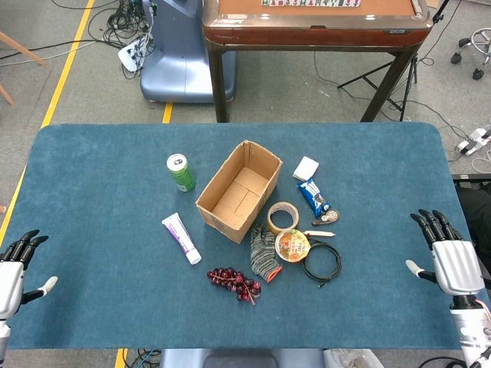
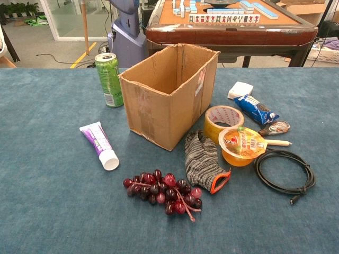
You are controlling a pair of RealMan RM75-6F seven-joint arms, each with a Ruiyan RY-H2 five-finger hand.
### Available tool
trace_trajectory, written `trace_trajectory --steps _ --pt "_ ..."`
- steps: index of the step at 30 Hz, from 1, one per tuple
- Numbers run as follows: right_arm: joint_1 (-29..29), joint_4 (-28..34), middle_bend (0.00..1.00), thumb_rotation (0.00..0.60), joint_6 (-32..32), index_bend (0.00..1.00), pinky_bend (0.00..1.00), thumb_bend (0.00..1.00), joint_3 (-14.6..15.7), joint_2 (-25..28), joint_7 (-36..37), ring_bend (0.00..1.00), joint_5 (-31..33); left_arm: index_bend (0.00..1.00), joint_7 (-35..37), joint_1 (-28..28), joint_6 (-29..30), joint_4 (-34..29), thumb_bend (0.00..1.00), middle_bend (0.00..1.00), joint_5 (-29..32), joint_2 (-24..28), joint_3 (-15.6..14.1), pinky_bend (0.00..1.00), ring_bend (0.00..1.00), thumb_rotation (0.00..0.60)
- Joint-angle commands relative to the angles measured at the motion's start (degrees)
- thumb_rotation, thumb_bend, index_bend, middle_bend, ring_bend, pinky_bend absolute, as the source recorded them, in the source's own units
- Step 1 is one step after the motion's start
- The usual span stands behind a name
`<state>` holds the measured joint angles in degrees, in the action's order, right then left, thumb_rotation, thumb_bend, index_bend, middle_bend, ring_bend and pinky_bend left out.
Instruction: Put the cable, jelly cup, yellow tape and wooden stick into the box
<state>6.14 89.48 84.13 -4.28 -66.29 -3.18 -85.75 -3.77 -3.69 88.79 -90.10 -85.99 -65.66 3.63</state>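
An open cardboard box (image 1: 238, 191) (image 2: 170, 90) stands mid-table with nothing inside. Just right of it lies the yellow tape roll (image 1: 282, 217) (image 2: 223, 121). The jelly cup (image 1: 292, 245) (image 2: 241, 145) sits in front of the tape. The coiled black cable (image 1: 321, 263) (image 2: 284, 170) lies right of the cup. The wooden stick (image 1: 320, 233) (image 2: 277, 143) lies behind the cable. My left hand (image 1: 15, 268) hovers at the table's left edge, fingers apart, holding nothing. My right hand (image 1: 449, 257) is at the right edge, likewise spread. Neither hand shows in the chest view.
A green can (image 1: 181, 172) (image 2: 109, 79) and a purple tube (image 1: 182, 238) (image 2: 99, 145) lie left of the box. Grapes (image 1: 234, 282) (image 2: 164, 190) and a striped glove (image 1: 264, 253) (image 2: 204, 161) lie in front. A blue snack packet (image 1: 313, 196) and white block (image 1: 306, 168) sit right.
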Motion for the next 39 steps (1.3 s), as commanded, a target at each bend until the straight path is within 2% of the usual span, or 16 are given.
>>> trace_trajectory --steps 1,2,5,7,8,10,12,15,17,22,33,35,39 --pt "0.06 0.27 0.20 0.600 0.06 0.22 0.36 0.01 0.04 0.09 0.04 0.13 -0.35 0.23 -0.08 -0.05 -0.23 -0.15 0.13 0.17 0.75 -0.12 0.27 0.43 0.25 0.600" --pt "0.18 0.41 0.23 0.600 0.01 0.23 0.37 0.01 0.07 0.08 0.09 0.16 -0.59 0.23 0.04 -0.05 -0.33 -0.23 0.13 0.18 0.99 -0.08 0.36 0.44 0.26 0.600" --pt "0.69 0.15 0.39 0.600 -0.70 0.30 0.47 0.01 0.25 -0.35 -0.80 0.33 -0.98 0.23 0.25 0.07 -0.41 -0.38 0.13 0.19 1.65 0.07 0.56 0.47 0.29 0.600" --pt "1.28 0.02 0.60 0.600 -1.89 0.33 0.63 0.02 0.64 -0.92 -2.04 0.56 -1.23 0.24 0.38 0.19 -0.16 -0.61 0.13 0.19 1.46 0.11 0.50 0.48 0.30 0.600" --pt "1.63 0.05 0.66 0.600 -2.59 0.34 0.66 0.05 0.94 -1.09 -2.58 0.62 -1.53 0.24 0.25 0.21 -0.06 -0.70 0.13 0.19 1.21 0.11 0.39 0.48 0.30 0.600" --pt "2.66 0.14 0.78 0.600 -4.35 0.36 0.75 0.21 1.55 -1.47 -4.01 0.73 -2.41 0.24 -0.83 0.22 -0.08 -0.81 0.13 0.20 0.35 0.18 -0.18 0.49 0.30 0.600" --pt "3.83 0.22 0.86 0.600 -6.08 0.38 0.82 0.29 1.92 -1.88 -5.39 0.81 -3.22 0.24 -1.42 0.29 -0.02 -1.28 0.13 0.20 0.01 0.30 -0.45 0.49 0.30 0.600" --pt "6.10 0.82 0.97 0.600 -9.48 0.38 0.91 0.30 2.18 -2.48 -7.77 0.93 -3.93 0.24 -1.36 0.43 0.64 -2.04 0.13 0.20 -0.30 0.39 -0.30 0.50 0.30 0.600" --pt "7.70 1.36 1.00 0.600 -11.78 0.39 0.95 0.30 2.16 -2.90 -9.69 0.98 -4.13 0.24 -1.42 0.64 1.07 -2.31 0.13 0.20 -0.42 0.48 -0.30 0.50 0.30 0.600" --pt "11.45 2.20 1.00 0.600 -18.01 0.44 1.00 0.38 2.36 -3.74 -13.59 1.00 -3.62 0.24 -1.46 0.81 1.28 -2.84 0.13 0.20 -0.03 0.78 -0.08 0.50 0.30 0.600" --pt "15.10 0.89 1.00 0.600 -25.04 0.44 1.00 0.39 4.14 -6.40 -16.68 1.00 -1.96 0.24 -2.35 1.04 1.18 -2.48 0.13 0.20 1.73 0.76 0.62 0.50 0.30 0.600" --pt "15.50 0.31 1.00 0.600 -25.86 0.44 1.00 0.37 4.56 -6.77 -16.57 1.00 -1.83 0.24 -2.61 1.07 1.10 -2.47 0.13 0.20 2.04 0.72 0.70 0.50 0.30 0.600" --pt "16.04 -0.26 1.00 0.600 -26.76 0.44 1.00 0.22 5.12 -7.22 -17.14 1.00 -1.53 0.24 -2.60 1.06 0.73 -2.65 0.13 0.20 2.70 0.82 0.87 0.50 0.30 0.600"
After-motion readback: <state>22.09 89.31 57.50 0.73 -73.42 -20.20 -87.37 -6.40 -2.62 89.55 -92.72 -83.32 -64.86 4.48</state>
